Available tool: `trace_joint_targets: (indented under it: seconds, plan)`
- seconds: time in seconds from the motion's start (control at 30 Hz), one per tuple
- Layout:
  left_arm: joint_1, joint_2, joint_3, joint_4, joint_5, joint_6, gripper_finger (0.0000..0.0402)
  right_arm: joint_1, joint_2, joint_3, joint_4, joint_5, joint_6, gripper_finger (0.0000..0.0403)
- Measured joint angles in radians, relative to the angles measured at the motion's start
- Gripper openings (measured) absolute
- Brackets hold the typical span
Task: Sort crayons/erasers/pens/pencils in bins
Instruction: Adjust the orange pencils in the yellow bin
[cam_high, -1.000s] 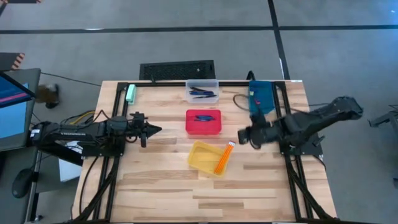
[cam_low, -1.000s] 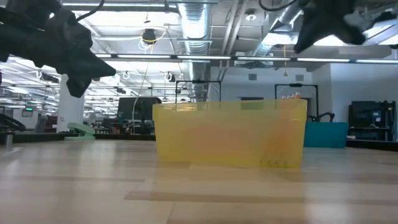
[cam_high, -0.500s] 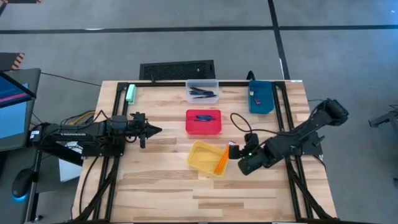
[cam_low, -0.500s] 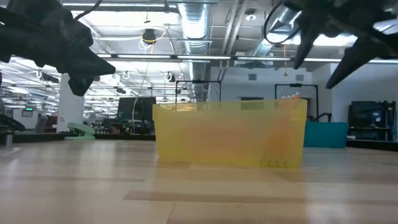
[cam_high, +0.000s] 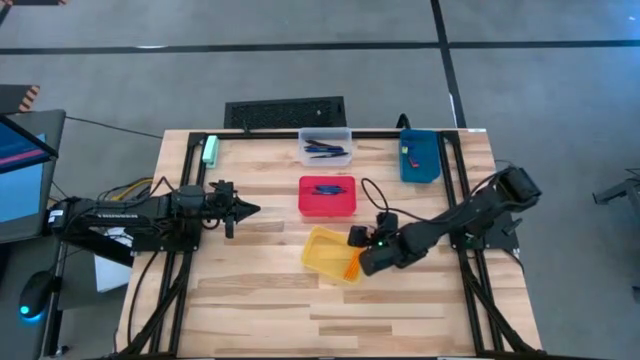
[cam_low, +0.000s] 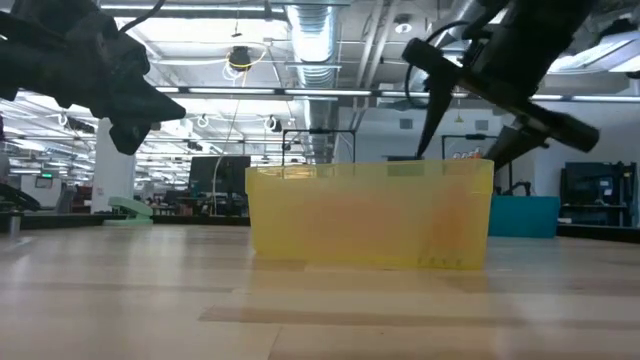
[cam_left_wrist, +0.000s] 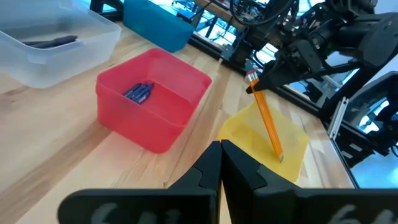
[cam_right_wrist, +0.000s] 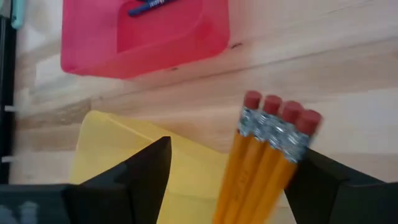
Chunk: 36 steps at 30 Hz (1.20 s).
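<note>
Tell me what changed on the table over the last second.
The right end effector swung from beside the blue bin to the yellow bin and opened; its fingers now straddle the pencils leaning on that bin's rim, not yet gripped. The left end effector stayed shut in place; the bins and their contents didn't move.

Both arms (cam_high: 130, 215) are matte black, built of jointed segments. A black cable loops off the right arm (cam_high: 470, 210). Its small green glow is possibly an indicator light.

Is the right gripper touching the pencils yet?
Apart. The right wrist view shows the right gripper open, with clear space between the left-hand finger and the pencils leaning in the yellow bin.
</note>
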Motion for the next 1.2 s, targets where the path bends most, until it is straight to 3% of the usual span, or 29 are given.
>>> trace_joint_targets:
  seconds: [0.2,0.6,0.73,1.2]
  plan:
    - [0.000,0.000,0.000,-0.001,0.000,-0.002,0.0000,-0.019,0.016,-0.001,0.059,0.029,-0.057,0.0258]
    - [0.000,0.000,0.000,-0.011,-0.001,-0.004,0.0000,-0.105,0.030,0.000,0.196,0.018,-0.299,0.0101]
    - [0.000,0.000,0.000,-0.011,-0.001,-0.006,0.0000,-0.130,0.030,0.000,0.245,-0.030,-0.395,0.0065]
    - [0.000,0.000,0.000,-0.011,-0.001,-0.006,0.0000,-0.232,0.030,0.000,0.449,-0.193,-0.765,0.0048]
